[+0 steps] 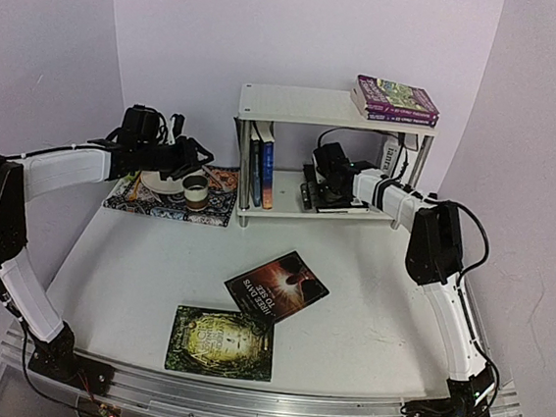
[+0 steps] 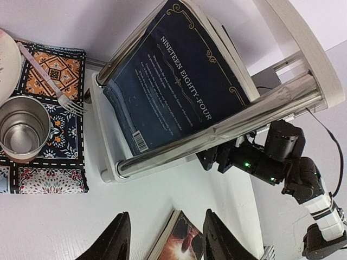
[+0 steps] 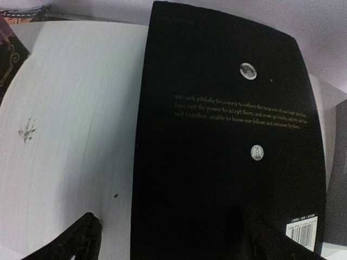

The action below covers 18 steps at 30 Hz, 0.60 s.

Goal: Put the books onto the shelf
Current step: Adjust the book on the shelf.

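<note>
The white shelf (image 1: 298, 104) stands at the back. On its top lie two purple books (image 1: 397, 100). Dark blue books (image 1: 260, 162) stand upright at the left of its lower tier, one titled Nineteen Eighty-Four (image 2: 179, 81). A black book (image 3: 227, 146) lies flat on the lower board (image 3: 70, 108). My right gripper (image 1: 318, 178) reaches into that tier; it (image 3: 173, 244) is open, with its fingers wide apart over the book's near end. My left gripper (image 1: 192, 156) hovers over the mat, open (image 2: 165, 244) and empty. An orange-black book (image 1: 277, 285) and a green book (image 1: 222, 343) lie on the table.
A patterned mat (image 1: 171, 198) left of the shelf carries a plate (image 1: 162, 183), a metal cup (image 2: 21, 127) and a fork (image 2: 51, 76). A white book (image 1: 391, 155) stands at the right of the lower tier. Chrome legs (image 2: 217, 135) frame the shelf.
</note>
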{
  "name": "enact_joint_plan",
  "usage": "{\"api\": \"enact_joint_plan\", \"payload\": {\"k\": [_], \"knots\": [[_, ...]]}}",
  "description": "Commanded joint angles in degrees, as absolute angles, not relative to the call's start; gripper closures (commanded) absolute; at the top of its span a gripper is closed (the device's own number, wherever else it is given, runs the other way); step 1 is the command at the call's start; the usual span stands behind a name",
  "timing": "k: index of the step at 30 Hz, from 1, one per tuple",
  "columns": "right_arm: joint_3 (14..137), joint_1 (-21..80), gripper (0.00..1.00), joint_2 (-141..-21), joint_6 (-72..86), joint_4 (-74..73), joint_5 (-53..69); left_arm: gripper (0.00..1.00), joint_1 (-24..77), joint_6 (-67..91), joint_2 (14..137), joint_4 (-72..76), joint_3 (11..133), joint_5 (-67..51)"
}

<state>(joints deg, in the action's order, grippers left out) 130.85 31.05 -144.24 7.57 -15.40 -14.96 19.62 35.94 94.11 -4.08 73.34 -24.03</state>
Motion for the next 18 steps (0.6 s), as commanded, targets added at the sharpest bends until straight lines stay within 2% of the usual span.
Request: {"api": "enact_joint_plan", "payload": {"k": [1,7,14,18], "knots": [[133.53,31.82,0.15,-145.82,2.87,-17.25,-18.52,0.54,19.76,35.39,90.68,-3.03,72.96,-24.42],[129.40,32.10,0.38,-143.14,0.80,-17.27,-19.17,0.54,19.87,35.73,90.53,-3.42,72.85,-24.47],[128.88,33.82,0.52,-141.52,-4.67,-17.06,-23.26,0.54,19.86,35.68,90.35,-3.78,73.30,-24.32],[129.56,35.01,0.64,-141.63,-9.40,-17.05,-27.69,0.54,19.91,35.64,89.98,-3.87,73.07,-24.18]]}}
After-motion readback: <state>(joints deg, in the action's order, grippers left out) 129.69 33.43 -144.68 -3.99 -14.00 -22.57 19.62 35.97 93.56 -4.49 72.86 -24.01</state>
